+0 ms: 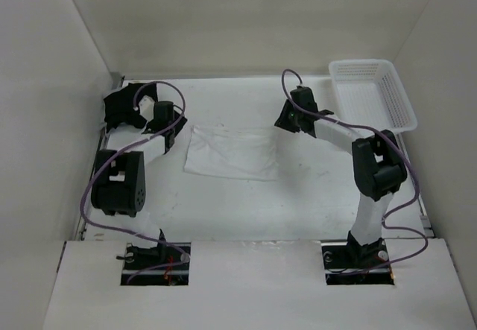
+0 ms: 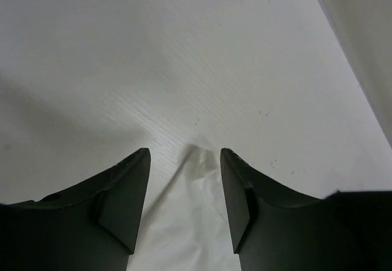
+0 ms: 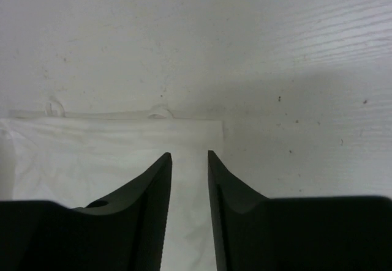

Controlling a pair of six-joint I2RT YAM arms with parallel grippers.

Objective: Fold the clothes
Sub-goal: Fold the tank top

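Note:
The clothes (image 1: pixel 231 153) lie flat in the middle of the table as a white, roughly rectangular piece. My left gripper (image 1: pixel 173 132) hangs over the garment's far left corner. In the left wrist view that gripper (image 2: pixel 185 155) is open, and the corner of the clothes (image 2: pixel 190 222) lies loose between the jaws. My right gripper (image 1: pixel 282 124) is over the far right corner. In the right wrist view it (image 3: pixel 189 156) is open with a narrower gap, and the clothes (image 3: pixel 92 155) lie flat beneath it. Small string ties (image 3: pixel 160 111) loop out along the far edge.
A white plastic mesh basket (image 1: pixel 399 95) stands at the back right corner of the table. White walls close the table in at the left, back and right. Purple cables loop off both arms.

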